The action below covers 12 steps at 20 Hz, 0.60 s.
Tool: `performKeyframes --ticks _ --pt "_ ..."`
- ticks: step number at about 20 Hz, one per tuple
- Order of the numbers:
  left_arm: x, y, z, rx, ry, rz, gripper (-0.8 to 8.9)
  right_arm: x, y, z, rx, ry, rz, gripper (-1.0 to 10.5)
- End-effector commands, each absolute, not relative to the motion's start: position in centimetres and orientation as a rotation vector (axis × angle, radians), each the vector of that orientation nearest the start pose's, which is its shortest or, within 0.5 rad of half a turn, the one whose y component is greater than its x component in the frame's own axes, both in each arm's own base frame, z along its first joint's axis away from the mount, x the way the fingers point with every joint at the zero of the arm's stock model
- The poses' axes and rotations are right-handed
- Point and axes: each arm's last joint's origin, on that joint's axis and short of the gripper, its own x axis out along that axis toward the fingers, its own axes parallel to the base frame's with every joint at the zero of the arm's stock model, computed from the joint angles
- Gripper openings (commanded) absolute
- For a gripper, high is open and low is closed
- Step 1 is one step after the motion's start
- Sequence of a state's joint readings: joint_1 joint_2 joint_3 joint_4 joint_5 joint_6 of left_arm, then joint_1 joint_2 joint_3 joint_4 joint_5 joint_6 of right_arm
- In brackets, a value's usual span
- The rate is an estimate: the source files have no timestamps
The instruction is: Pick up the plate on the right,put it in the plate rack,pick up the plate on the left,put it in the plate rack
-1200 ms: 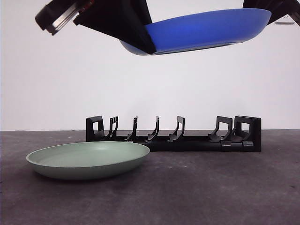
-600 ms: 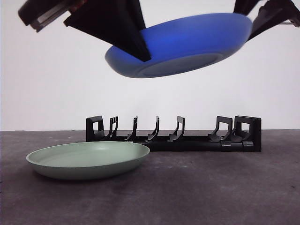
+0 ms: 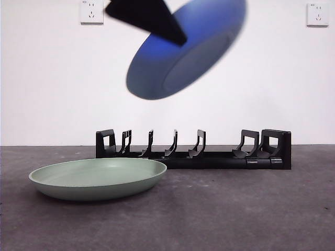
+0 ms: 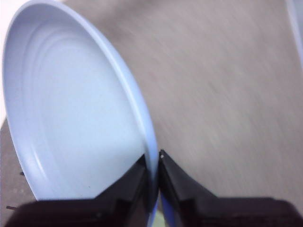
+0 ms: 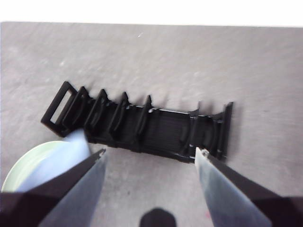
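Note:
A blue plate hangs tilted steeply, high above the plate rack. My left gripper is shut on its upper left rim; in the left wrist view the two jaws pinch the blue plate at its edge, gripper. My right gripper is open and holds nothing, high above the plate rack. A pale green plate lies flat on the table in front of the rack's left end, also seen as the green plate in the right wrist view.
The rack is long, low and black, with upright curved prongs and blocky ends, standing at the back of the dark grey table. Two wall sockets sit high on the white wall behind.
The blue plate has tipped from nearly flat to steeply tilted. The gripper at its right edge has let go and left the front view. The left gripper still holds it.

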<state>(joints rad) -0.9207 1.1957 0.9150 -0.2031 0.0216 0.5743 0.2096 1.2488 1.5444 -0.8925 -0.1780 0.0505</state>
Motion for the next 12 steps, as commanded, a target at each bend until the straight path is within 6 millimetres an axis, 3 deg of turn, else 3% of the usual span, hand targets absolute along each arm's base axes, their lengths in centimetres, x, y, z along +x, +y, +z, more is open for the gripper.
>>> performKeyframes --ticks 1,4,7,12 --pt "18.0 -19.7 31.0 0.351 0.169 -0.965 -0.08 22.0 5.2 42.6 0.001 0.650 0.367 3.2" --pt "20.6 -17.6 32.7 0.065 0.101 -0.907 -0.08 21.1 5.2 41.8 -0.022 0.757 0.393 3.2" --pt "22.6 -15.2 33.3 -0.081 0.075 -0.847 -0.09 20.8 5.4 40.9 0.005 0.834 0.485 3.2" --pt "26.4 -13.4 31.5 -0.209 0.129 -0.798 -0.09 20.5 5.7 40.1 0.043 0.918 0.567 3.2"
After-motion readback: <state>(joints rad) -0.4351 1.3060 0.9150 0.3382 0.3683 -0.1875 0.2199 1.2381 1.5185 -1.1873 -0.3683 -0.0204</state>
